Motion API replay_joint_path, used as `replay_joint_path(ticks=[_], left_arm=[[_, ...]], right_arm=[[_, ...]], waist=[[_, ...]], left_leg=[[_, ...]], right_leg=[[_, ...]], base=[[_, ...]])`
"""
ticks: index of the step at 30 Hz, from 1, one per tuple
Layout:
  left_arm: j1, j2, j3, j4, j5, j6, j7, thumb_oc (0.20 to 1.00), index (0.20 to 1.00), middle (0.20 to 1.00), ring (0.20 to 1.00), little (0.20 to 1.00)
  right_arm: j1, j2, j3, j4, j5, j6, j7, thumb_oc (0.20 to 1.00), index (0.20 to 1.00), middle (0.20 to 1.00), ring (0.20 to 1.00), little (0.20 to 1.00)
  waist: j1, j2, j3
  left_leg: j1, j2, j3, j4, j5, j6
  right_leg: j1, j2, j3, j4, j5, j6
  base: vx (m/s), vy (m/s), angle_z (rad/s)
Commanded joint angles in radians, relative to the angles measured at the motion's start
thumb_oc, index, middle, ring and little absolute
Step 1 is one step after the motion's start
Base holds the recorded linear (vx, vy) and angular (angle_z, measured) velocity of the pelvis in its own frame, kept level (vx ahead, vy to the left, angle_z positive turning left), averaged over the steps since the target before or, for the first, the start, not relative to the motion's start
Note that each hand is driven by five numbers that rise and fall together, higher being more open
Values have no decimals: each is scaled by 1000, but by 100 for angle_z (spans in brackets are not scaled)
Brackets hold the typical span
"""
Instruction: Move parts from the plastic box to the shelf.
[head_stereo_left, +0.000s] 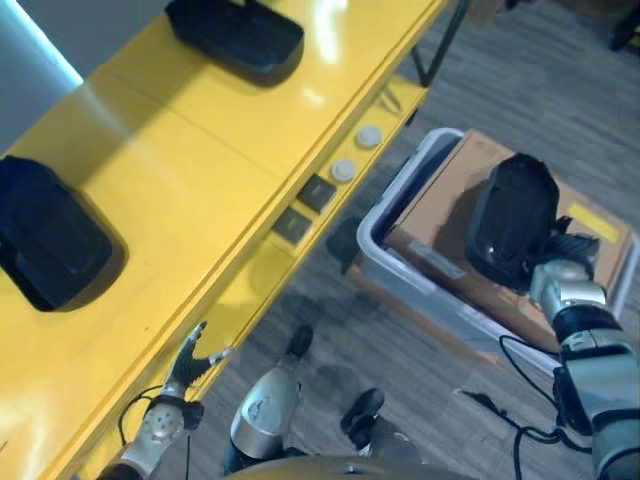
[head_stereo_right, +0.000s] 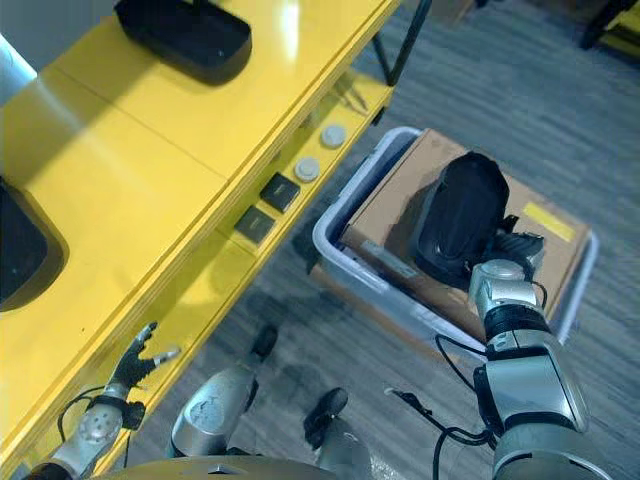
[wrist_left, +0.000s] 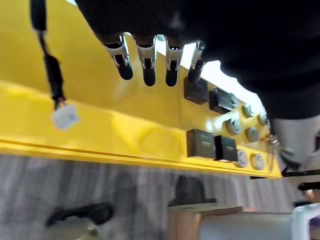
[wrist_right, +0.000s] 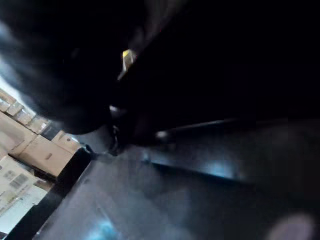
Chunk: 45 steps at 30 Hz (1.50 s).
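Observation:
A black moulded part (head_stereo_left: 512, 222) stands on end, tilted, over the cardboard sheet (head_stereo_left: 440, 215) in the pale plastic box (head_stereo_left: 385, 205). My right hand (head_stereo_left: 567, 262) is at the part's lower right edge and holds it; the right wrist view shows the part's dark surface (wrist_right: 210, 75) from very close. Two more black parts (head_stereo_left: 238, 36) (head_stereo_left: 48, 240) lie on top of the yellow shelf (head_stereo_left: 180, 160). At the lower left my left hand (head_stereo_left: 190, 362) is open, its straight fingers (wrist_left: 146, 67) reaching toward the shelf's front edge and touching nothing.
On the shelf's lower ledge lie four black square blocks (head_stereo_left: 317, 190) (head_stereo_left: 293, 226) and several white round discs (head_stereo_left: 343, 170) (head_stereo_left: 370, 136). The box stands on grey wood-pattern floor (head_stereo_left: 520, 70) right of the shelf. Stacked cartons (wrist_right: 25, 150) show past the right hand.

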Motion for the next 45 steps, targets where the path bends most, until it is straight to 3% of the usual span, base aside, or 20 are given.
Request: replay_joint_path(ticks=[1, 3, 6, 7, 11, 12, 15, 19, 25, 35, 45], left_arm=[[-18, -2, 20, -53, -91, 21, -122, 1000, 1000, 1000, 1000, 1000], [-31, -6, 22, -139, -124, 76, -209, 1000, 1000, 1000, 1000, 1000], [-39, -5, 20, -172, -158, 105, -258, 1000, 1000, 1000, 1000, 1000], [-81, -18, 13, -268, -254, 228, -373, 1000, 1000, 1000, 1000, 1000], [-145, -38, 0, -348, -359, 403, -477, 1000, 1000, 1000, 1000, 1000], [-201, -66, -25, -392, -441, 521, -536, 1000, 1000, 1000, 1000, 1000], [-265, -98, -65, -430, -528, 614, -547, 1000, 1000, 1000, 1000, 1000], [-407, -192, -125, -422, -689, 782, -426, 1000, 1000, 1000, 1000, 1000], [-556, -301, -197, -249, -658, 833, -262, 1000, 1000, 1000, 1000, 1000], [-610, -361, -251, -148, -642, 856, -282, 1000, 1000, 1000, 1000, 1000], [-620, -433, -244, -172, -800, 748, -182, 1000, 1000, 1000, 1000, 1000]], right_arm=[[-19, -46, 1, -92, -96, -28, -37, 200, 200, 200, 200, 200], [19, -23, -22, -163, -140, -14, -26, 200, 200, 200, 200, 200], [33, -15, -29, -198, -153, 1, -19, 200, 200, 200, 200, 200], [58, 16, -32, -274, -186, 31, -4, 200, 200, 200, 200, 200], [76, 58, -11, -341, -234, 64, 19, 200, 200, 200, 200, 200], [76, 91, 23, -365, -257, 70, 37, 200, 200, 200, 200, 200], [71, 128, 68, -371, -283, 56, 63, 200, 200, 200, 200, 200], [39, 200, 164, -365, -319, 23, 114, 200, 200, 200, 200, 200], [-14, 293, 297, -374, -336, 23, 150, 200, 200, 200, 200, 200], [-40, 358, 375, -378, -349, 36, 169, 200, 200, 200, 200, 200], [-23, 423, 434, -354, -393, 37, 218, 200, 200, 200, 200, 200]], waist=[[13, -21, -23], [1, -28, -52], [-6, -30, -65], [-29, -30, -96], [-59, -28, -126], [-80, -24, -144], [-101, -16, -161], [-142, -9, -189], [-196, -7, -220], [-218, -4, -236], [-217, -6, -250]], left_leg=[[2, -14, 38, 17, -105, 0], [32, -8, 41, 1, -103, 0], [44, -5, 44, -5, -103, 0], [74, -1, 52, -18, -102, 2], [93, 1, 62, -26, -98, 6], [108, 4, 74, -31, -98, 7], [124, 8, 88, -35, -98, 8], [148, 13, 116, -43, -95, 10], [179, 22, 158, -51, -96, 9], [197, 26, 184, -51, -107, 7], [208, 23, 180, -59, -108, 7]], right_leg=[[19, -20, 29, -44, 31, 43], [47, -16, 35, -63, 38, 43], [57, -13, 40, -69, 40, 44], [78, -9, 56, -86, 48, 45], [90, -8, 73, -103, 62, 48], [99, -7, 87, -112, 68, 50], [108, -8, 101, -120, 73, 54], [118, -7, 128, -133, 84, 61], [126, -3, 162, -137, 87, 67], [139, -13, 163, -144, 88, 76], [153, -14, 152, -148, 85, 76]], base=[[45, -121, -10], [40, -96, -7], [43, -47, -10], [49, -34, -14], [40, -13, -12], [32, 14, -22], [36, 22, -19], [30, 10, -24], [49, -1, -24], [16, 2, -6], [23, 1, -1]])
